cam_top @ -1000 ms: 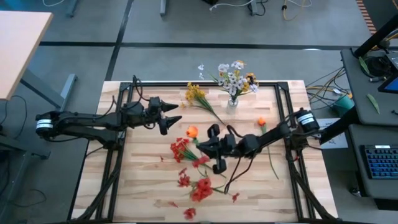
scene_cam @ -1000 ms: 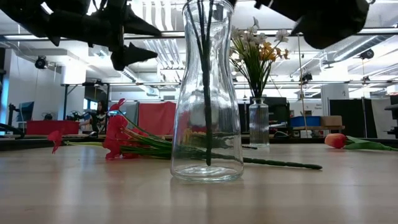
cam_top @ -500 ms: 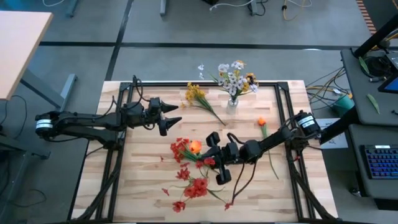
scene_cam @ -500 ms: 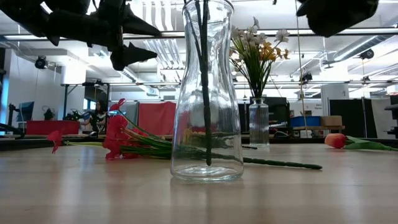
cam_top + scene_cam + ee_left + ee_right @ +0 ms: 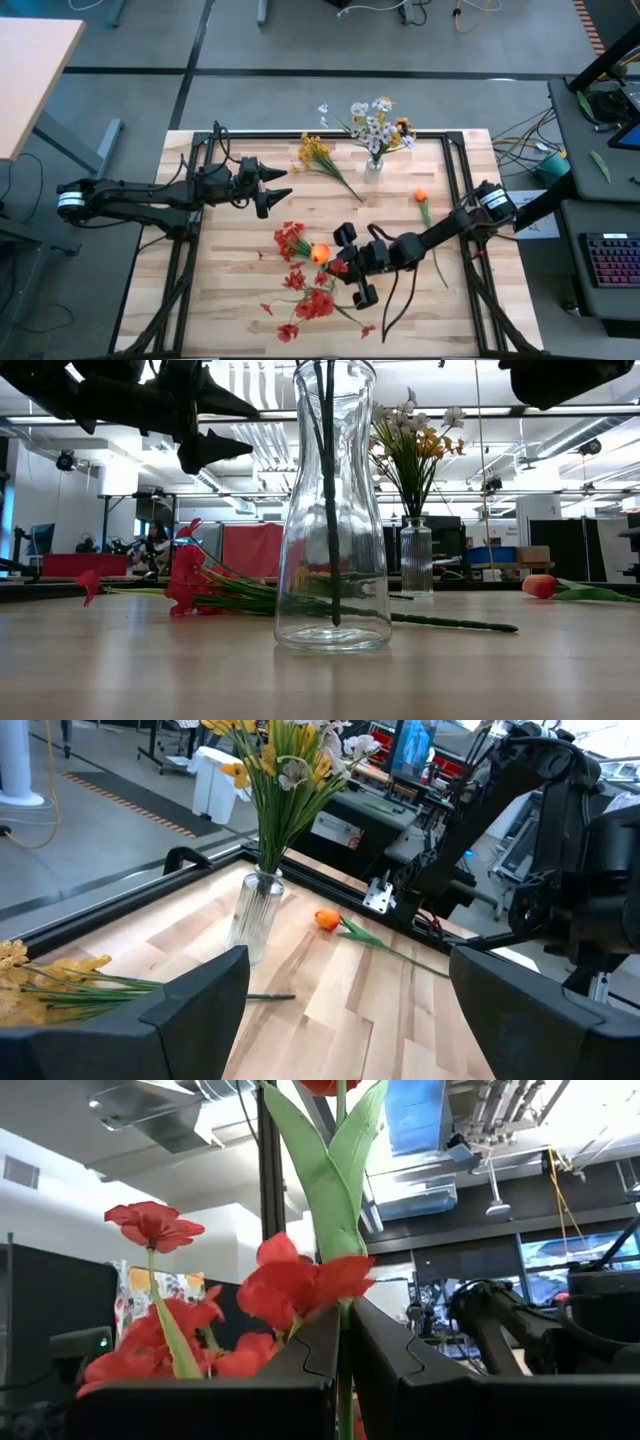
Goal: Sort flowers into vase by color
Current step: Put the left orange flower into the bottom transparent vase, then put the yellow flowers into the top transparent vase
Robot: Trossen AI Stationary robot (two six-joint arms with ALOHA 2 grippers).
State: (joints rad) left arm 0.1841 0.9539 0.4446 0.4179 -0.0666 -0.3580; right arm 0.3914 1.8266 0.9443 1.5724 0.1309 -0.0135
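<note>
My right gripper (image 5: 337, 262) hangs above the table's middle, shut on an orange tulip (image 5: 320, 252) with pale green leaves (image 5: 330, 1170). Just nearer, red blossoms (image 5: 318, 300) spread over a clear glass vase (image 5: 333, 570), which holds dark stems (image 5: 330, 490). Other red flowers (image 5: 290, 240) lie flat on the table. A yellow spray (image 5: 315, 155) and a second orange tulip (image 5: 421, 197) also lie on the boards. A small vase (image 5: 373, 166) at the far edge holds white and yellow flowers. My left gripper (image 5: 285, 182) hovers open at the left, holding nothing. My right gripper pinches the tulip's thin green stem (image 5: 345, 1342) between its two fingers, just below the leaves. The fingers slant upward and lie across the stem. The blossom stands above the fingers, clear of the table. The stem's lower end is hidden by the gripper.
A black metal frame (image 5: 200, 150) runs around the wooden table top. Bare boards (image 5: 230, 300) lie at the near left. In the left wrist view the small vase (image 5: 255, 915) stands ahead, with the second tulip (image 5: 328, 919) beyond it.
My right gripper has carried the orange tulip toward the table's near edge, above the red flowers lying on the table, and tipped up a little. The red blossoms over the glass vase have shifted slightly toward the left.
</note>
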